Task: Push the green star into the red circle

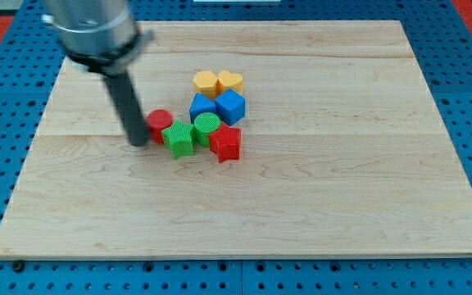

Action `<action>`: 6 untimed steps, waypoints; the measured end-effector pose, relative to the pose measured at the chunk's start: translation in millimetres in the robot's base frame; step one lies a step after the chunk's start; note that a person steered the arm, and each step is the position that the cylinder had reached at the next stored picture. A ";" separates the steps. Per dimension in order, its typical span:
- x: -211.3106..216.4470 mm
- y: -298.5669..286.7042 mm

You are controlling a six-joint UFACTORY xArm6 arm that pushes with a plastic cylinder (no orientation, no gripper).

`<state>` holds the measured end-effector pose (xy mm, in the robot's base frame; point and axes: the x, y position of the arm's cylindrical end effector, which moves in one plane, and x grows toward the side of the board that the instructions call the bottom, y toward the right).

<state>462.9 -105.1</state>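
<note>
My tip (138, 142) rests on wooden board (301, 205) over blue pegboard (6, 90).

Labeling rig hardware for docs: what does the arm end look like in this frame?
A silvery metal cylindrical housing at the view's top left carries a straight, dark, matte round rod. My tip is plain and blunt. No cables, markings or sleeves are visible.
</note>
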 end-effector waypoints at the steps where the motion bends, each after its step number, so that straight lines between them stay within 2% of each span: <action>1: 5.2 28.6; 2: 26.0 6.3; 3: 60.3 65.6; 4: 49.4 94.5; 5: 18.0 59.0; 6: 29.5 57.0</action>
